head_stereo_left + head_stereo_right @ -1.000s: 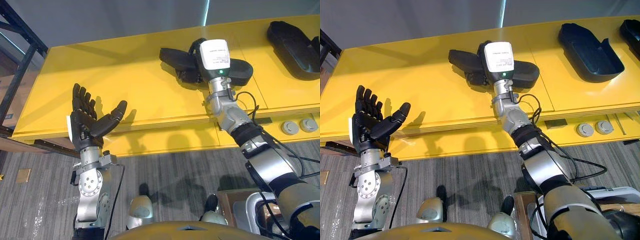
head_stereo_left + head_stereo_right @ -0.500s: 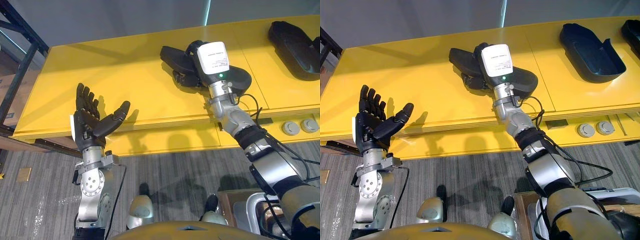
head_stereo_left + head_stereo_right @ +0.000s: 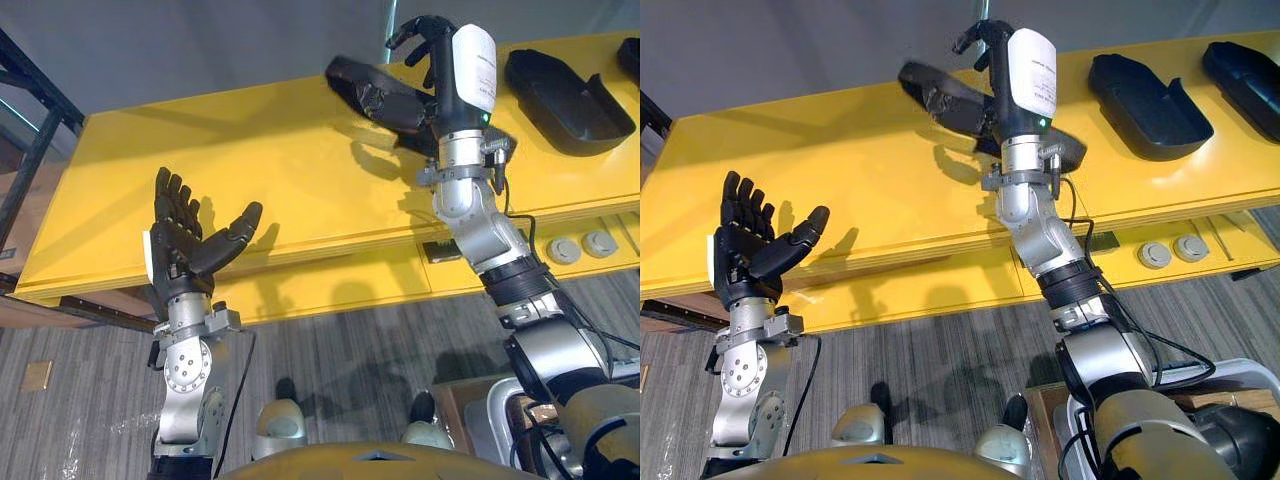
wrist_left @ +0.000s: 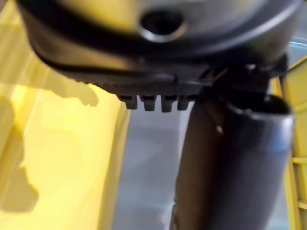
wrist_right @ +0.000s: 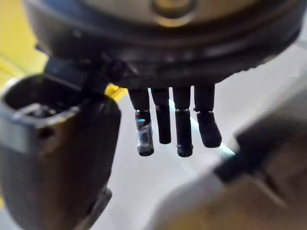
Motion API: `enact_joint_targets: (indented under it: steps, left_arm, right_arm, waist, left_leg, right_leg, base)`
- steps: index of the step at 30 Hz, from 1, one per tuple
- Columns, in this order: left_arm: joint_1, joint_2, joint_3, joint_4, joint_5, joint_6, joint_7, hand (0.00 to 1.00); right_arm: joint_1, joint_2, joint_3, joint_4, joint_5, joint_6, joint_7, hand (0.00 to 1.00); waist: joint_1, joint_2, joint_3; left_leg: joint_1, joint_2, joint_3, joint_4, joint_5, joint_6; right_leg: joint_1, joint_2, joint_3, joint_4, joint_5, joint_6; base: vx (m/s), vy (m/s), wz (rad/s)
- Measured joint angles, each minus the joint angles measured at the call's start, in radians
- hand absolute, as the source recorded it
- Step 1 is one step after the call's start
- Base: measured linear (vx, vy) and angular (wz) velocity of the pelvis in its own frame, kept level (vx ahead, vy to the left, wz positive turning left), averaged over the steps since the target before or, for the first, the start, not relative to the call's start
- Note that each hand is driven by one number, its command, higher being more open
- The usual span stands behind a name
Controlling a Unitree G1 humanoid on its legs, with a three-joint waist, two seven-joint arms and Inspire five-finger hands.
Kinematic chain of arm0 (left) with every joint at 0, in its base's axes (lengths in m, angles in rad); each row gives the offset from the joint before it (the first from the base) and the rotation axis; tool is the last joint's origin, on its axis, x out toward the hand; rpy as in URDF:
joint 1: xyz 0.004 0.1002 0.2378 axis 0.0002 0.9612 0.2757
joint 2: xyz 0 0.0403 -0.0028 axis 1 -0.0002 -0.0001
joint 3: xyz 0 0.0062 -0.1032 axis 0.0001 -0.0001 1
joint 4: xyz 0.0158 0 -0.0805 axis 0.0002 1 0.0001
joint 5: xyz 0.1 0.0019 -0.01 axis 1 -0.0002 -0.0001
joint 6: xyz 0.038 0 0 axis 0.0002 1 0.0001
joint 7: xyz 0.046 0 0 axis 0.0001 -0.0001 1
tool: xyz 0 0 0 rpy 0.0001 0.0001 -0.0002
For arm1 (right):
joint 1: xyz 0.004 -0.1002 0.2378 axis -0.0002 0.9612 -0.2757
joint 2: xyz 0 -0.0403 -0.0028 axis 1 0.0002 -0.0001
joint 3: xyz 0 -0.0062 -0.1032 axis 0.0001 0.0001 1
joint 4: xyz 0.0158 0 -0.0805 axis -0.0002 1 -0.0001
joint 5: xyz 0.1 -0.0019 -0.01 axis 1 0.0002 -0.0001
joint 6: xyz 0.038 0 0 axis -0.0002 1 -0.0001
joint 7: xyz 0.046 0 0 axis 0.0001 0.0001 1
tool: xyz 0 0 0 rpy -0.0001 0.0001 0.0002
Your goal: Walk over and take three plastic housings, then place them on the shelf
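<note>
Currently the lead plastic housing (image 3: 940,95) sits at 12 o'clock over the yellow table (image 3: 250,170). It is tilted, 9 o'clock end high against the table's far edge, with a shadow patch on the surface under it. Looks lifted, not certain. Its middle is hidden behind the right hand (image 3: 443,75), which stands upright with its palm side against the housing.

Right wrist view gives the finger detail: fingers (image 5: 183,129) hang in a loose, nearly straight row with nothing between them, thumb (image 5: 53,158) set apart beside them. Eye views agree: fingertips slightly hooked, above the housing and clear of it. No finger wraps it. Whether the thumb bears on it, can't tell.

Second housing (image 3: 560,85) lies flat at 2 o'clock, well apart from the first. Right eye view has most of the third housing (image 3: 1245,70), just beside the second; left eye view cuts it to a corner at the frame edge. Left eye view adds a dark rack frame (image 3: 30,85) at 10 o'clock.

Left hand (image 3: 180,250) is at 8 o'clock, raised before the table's near edge. It is wide open, fingers straight up, thumb splayed toward 2 o'clock, empty. Its wrist view looks past the thumb onto yellow table.

Two grey discs (image 3: 1155,255) sit on the table's lower shelf at 3 o'clock.
</note>
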Motion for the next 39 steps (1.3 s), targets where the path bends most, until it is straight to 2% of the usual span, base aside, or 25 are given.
enact_joint_targets:
  steps: [3, 5, 10, 14, 18, 19, 24, 28, 30, 32, 37, 39]
  left_arm:
    - [0.005, -0.007, 0.0, 0.0, 0.001, 0.009, -0.003, 1.0]
    - [0.005, -0.008, 0.0, 0.002, 0.001, 0.014, -0.004, 1.0]
    - [0.005, -0.014, 0.0, 0.004, -0.001, 0.016, -0.007, 1.0]
    - [0.005, -0.013, 0.0, 0.012, -0.01, 0.015, -0.007, 1.0]
    - [0.003, -0.008, -0.011, 0.107, -0.023, 0.015, -0.017, 1.0]
    - [0.004, -0.002, -0.023, 0.122, -0.034, 0.016, -0.016, 1.0]
    - [0.004, 0.023, -0.037, 0.143, -0.034, 0.016, -0.016, 1.0]
    - [0.008, 0.052, -0.034, 0.143, -0.035, 0.014, -0.019, 1.0]
    - [0.035, 0.065, -0.034, 0.141, -0.034, 0.012, -0.023, 1.0]
    - [0.073, 0.083, -0.028, 0.142, -0.033, 0.008, -0.023, 1.0]
    - [0.075, 0.114, -0.014, 0.142, -0.033, -0.005, -0.023, 1.0]
    - [0.072, 0.118, -0.008, 0.141, -0.031, -0.01, -0.017, 1.0]
  right_arm:
    - [-0.042, 0.0, -0.02, 0.003, 0.178, 0.0, 0.003, 0.0]
    - [-0.071, 0.0, -0.078, 0.008, 0.323, 0.0, 0.003, 0.0]
    - [-0.107, 0.001, -0.233, 0.084, 0.578, 0.001, -0.013, 0.0]
    - [-0.107, 0.001, -0.343, 0.187, 0.652, 0.003, -0.023, 0.0]
    - [-0.107, -0.007, -0.416, 0.287, 0.671, 0.0, -0.02, 0.0]
    - [-0.107, -0.011, -0.434, 0.292, 0.688, -0.003, -0.015, 1.0]
    - [-0.107, -0.058, -0.423, 0.293, 0.642, -0.023, 0.066, 1.0]
    - [-0.091, -0.166, -0.379, 0.292, 0.552, -0.035, 0.191, 1.0]
    - [-0.046, -0.231, -0.336, 0.286, 0.477, -0.068, 0.267, 1.0]
    - [0.034, -0.305, -0.281, 0.255, 0.402, -0.124, 0.369, 1.0]
    - [0.176, -0.414, -0.19, 0.163, 0.251, -0.187, 0.499, 1.0]
    - [0.198, -0.439, -0.146, 0.15, 0.24, -0.204, 0.545, 1.0]
  waist:
    - [0.003, 0.0, 0.0]
    - [0.006, 0.0, -0.001]
    - [0.005, 0.001, -0.005]
    - [0.005, 0.005, -0.009]
    - [0.001, 0.019, -0.02]
    - [0.001, 0.019, -0.02]
    - [0.001, 0.016, -0.02]
    - [-0.003, 0.006, -0.021]
    - [-0.012, -0.011, -0.03]
    - [-0.029, -0.041, -0.042]
    - [-0.06, -0.075, -0.05]
    - [-0.07, -0.085, -0.049]
  left_leg:
    - [0.011, -0.001, -0.002, -0.002, 0.0, 0.0]
    - [0.012, -0.006, -0.011, -0.002, 0.002, 0.003]
    - [0.019, -0.02, -0.022, -0.009, 0.01, 0.011]
    - [0.021, -0.021, -0.024, -0.02, 0.019, 0.009]
    - [0.023, -0.021, -0.024, -0.031, 0.025, 0.008]
    - [0.023, -0.021, -0.023, -0.031, 0.025, 0.008]
    - [0.019, -0.021, -0.02, -0.033, 0.025, 0.008]
    - [0.019, -0.021, -0.02, -0.035, 0.025, 0.008]
    - [0.022, -0.021, -0.013, -0.043, 0.025, 0.008]
    - [0.023, -0.021, 0.002, -0.048, 0.024, 0.007]
    - [0.029, -0.02, 0.022, -0.053, 0.022, 0.005]
    - [0.03, -0.019, 0.033, -0.053, 0.02, 0.003]
  right_leg:
    - [0.013, 0.0, -0.002, 0.0, 0.0, 0.0]
    - [0.021, -0.004, -0.01, -0.001, 0.0, 0.0]
    - [0.036, -0.017, -0.023, -0.001, 0.001, 0.001]
    - [0.034, -0.018, -0.023, -0.001, 0.002, 0.004]
    - [0.03, -0.017, -0.021, -0.002, 0.004, 0.005]
    - [0.028, -0.017, -0.02, -0.002, 0.005, 0.005]
    - [0.018, -0.017, -0.011, -0.002, 0.007, 0.005]
    - [0.016, -0.017, -0.007, -0.001, 0.007, 0.005]
    - [0.011, -0.016, -0.004, -0.001, 0.006, 0.005]
    - [-0.003, -0.016, 0.014, -0.001, 0.006, 0.005]
    - [-0.016, -0.016, 0.031, 0.002, 0.006, 0.005]
    - [-0.026, -0.015, 0.045, 0.004, 0.008, 0.007]
  base:
    - [0.0, 0.003, 0.03]
    - [-0.01, 0.015, 0.1]
    - [-0.02, 0.024, 0.08]
    - [-0.02, 0.01, 0.02]
    - [0.0, 0.0, 0.0]
    - [0.0, 0.013, -0.04]
    - [0.0, 0.007, -0.03]
    - [0.0, 0.004, -0.01]
    - [0.0, 0.01, -0.08]
    - [0.02, 0.02, -0.16]
    - [-0.01, 0.013, -0.13]
    - [-0.03, 0.012, -0.17]
